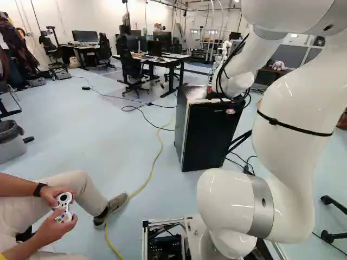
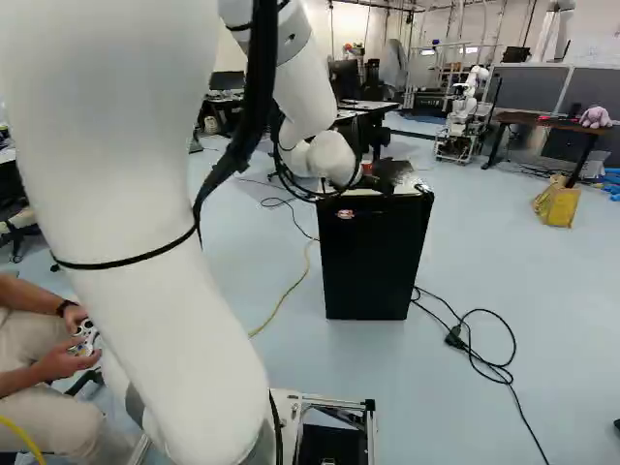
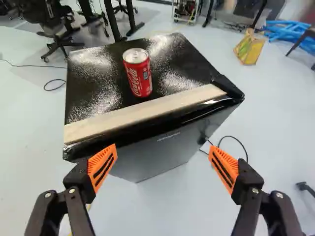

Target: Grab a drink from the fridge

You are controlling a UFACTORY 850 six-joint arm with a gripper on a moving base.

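At the top front of the fridge point(image 2: 373, 257) in the right base view, my gripper point(image 2: 376, 182) shows as a dark shape. In the wrist view the gripper point(image 3: 163, 148) stands open, its orange fingers wide apart and nothing held. Ahead of them is the small black fridge point(image 3: 157, 153), also in the left base view point(image 1: 209, 136); its door looks shut. A red drink can point(image 3: 139, 76) stands upright on the fridge's glossy top, behind a pale strip along the front edge, beyond the fingers and apart from them. The fridge's inside is hidden.
A person's hands with a controller point(image 1: 64, 207) and a shoe point(image 1: 111, 210) are at the left base view's lower left. A yellow cable point(image 1: 154, 160) crosses the floor; black cables point(image 2: 489, 363) lie right of the fridge. Desks and another robot point(image 2: 463, 121) stand farther back.
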